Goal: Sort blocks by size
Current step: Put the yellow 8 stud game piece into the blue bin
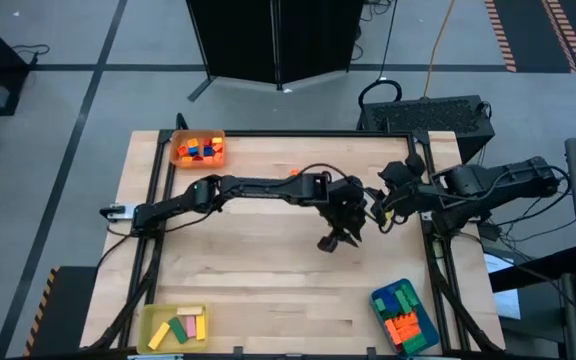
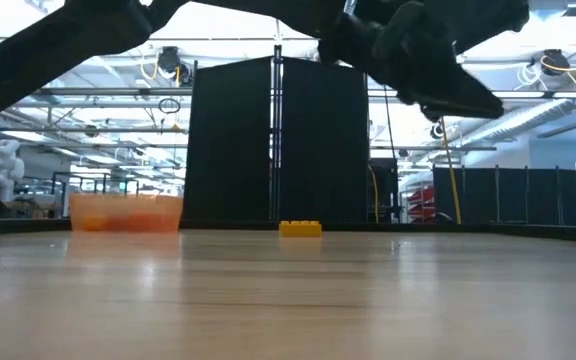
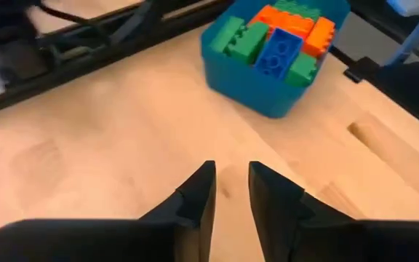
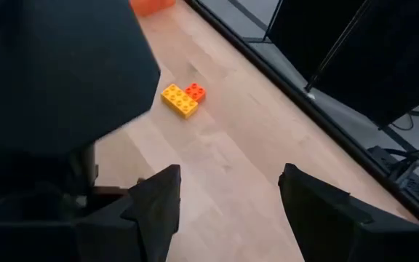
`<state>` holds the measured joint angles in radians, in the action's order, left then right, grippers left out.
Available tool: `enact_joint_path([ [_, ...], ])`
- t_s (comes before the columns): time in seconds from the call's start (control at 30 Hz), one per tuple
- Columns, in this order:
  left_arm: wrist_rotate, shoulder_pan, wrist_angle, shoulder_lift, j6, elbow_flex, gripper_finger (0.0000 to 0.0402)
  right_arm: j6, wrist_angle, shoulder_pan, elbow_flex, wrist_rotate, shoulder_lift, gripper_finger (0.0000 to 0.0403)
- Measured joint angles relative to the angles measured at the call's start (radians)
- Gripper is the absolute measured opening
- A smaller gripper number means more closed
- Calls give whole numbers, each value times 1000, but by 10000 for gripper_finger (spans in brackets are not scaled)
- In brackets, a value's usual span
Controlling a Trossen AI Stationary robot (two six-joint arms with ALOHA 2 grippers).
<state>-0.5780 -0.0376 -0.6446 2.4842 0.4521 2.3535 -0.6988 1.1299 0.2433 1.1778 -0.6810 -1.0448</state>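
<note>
A yellow block (image 4: 179, 100) and a small orange block (image 4: 196, 92) lie side by side, flat on the wooden table (image 1: 268, 280) toward its far edge; the low view shows the yellow block (image 2: 300, 228) too. My left gripper (image 3: 230, 173) hangs above the bare table right of centre (image 1: 336, 240), fingers a narrow gap apart with nothing between them. It faces the blue tray (image 3: 271, 80), which is filled with green, orange and blue blocks. My right gripper (image 4: 228, 178) is open and empty, raised at the table's right side (image 1: 382, 208).
An orange tray (image 1: 199, 150) of small blocks stands at the far left corner. A yellow tray (image 1: 173, 328) with blocks sits at the near left, and the blue tray (image 1: 405, 316) at the near right. A black frame (image 1: 298, 133) borders the table.
</note>
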Motion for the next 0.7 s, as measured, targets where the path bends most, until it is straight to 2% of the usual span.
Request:
enact_joint_path([
  [0.17, 20, -34, -78, -9, 3, 0, 73, 12, 2, -28, 0, 1, 36, 226],
  [0.7, 234, -72, -438, -69, 28, 1, 72, 28, 32, -36, -3, -37, 41, 226],
])
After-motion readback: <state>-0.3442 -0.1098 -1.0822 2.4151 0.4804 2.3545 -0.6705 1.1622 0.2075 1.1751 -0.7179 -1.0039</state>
